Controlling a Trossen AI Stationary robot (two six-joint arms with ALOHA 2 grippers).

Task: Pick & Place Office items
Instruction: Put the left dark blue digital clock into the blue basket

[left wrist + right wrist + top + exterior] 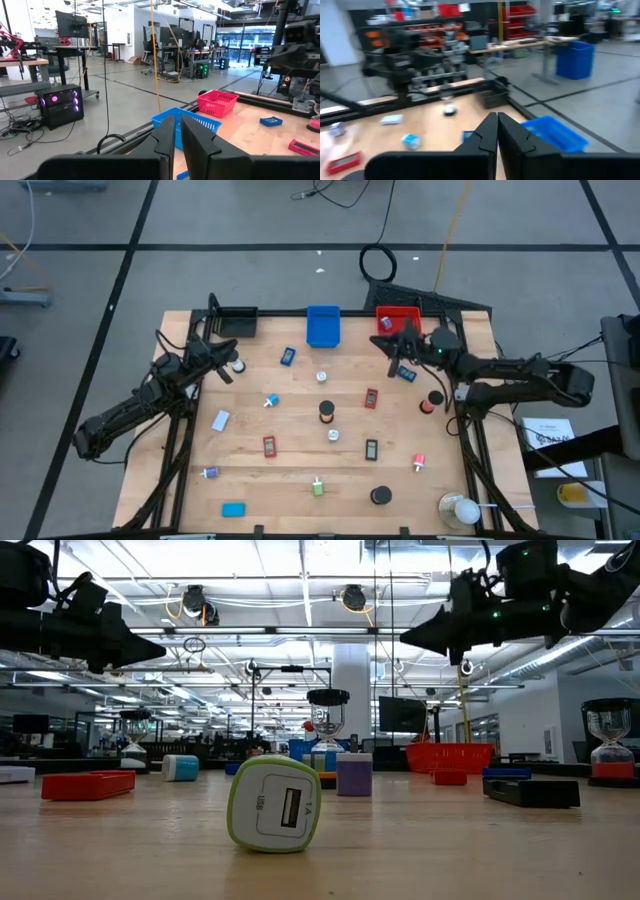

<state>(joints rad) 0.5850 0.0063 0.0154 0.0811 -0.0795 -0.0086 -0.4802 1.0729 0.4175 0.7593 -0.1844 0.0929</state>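
right tool (385, 343) clenched, grasping nothing, beside the red bin (398, 321); office items (326, 412) lie scattered below.

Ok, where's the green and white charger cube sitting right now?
In the high view the green and white charger cube sits near the table's front edge, about mid-width, between the light blue block and the black disc. It's the closest item in the low view.

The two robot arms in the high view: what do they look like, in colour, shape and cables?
Both the left arm and the right arm are dark, jointed and slim, with thin cables along them. Each ends in two flat dark fingers. Small green lights glow near the right gripper.
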